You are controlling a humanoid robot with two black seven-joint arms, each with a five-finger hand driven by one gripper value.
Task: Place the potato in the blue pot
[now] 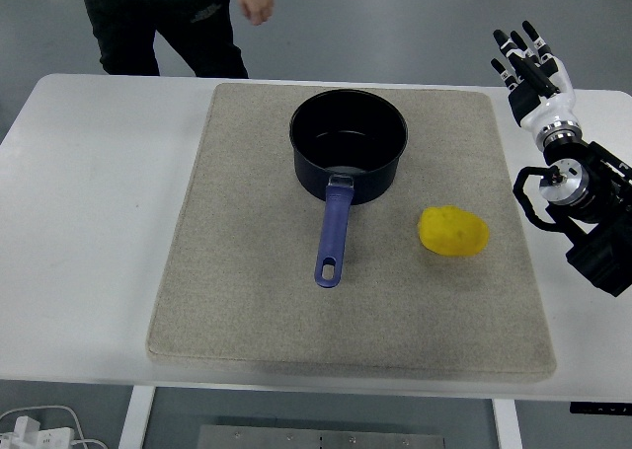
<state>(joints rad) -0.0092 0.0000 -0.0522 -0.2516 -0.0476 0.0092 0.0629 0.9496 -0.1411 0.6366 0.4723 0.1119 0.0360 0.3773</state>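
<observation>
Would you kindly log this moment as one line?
potato: on mat, right of pot handle | blue pot: empty | right hand: open, raised at table's right edge | left: unseen

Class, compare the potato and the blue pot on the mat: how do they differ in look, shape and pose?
The potato is yellow and the blue pot is dark blue. The potato is a solid rounded lump; the pot is a hollow, open vessel, empty inside, with a long handle pointing toward the table's near edge. The potato looks smaller than the pot. Both rest apart on the beige mat, untouched.
</observation>
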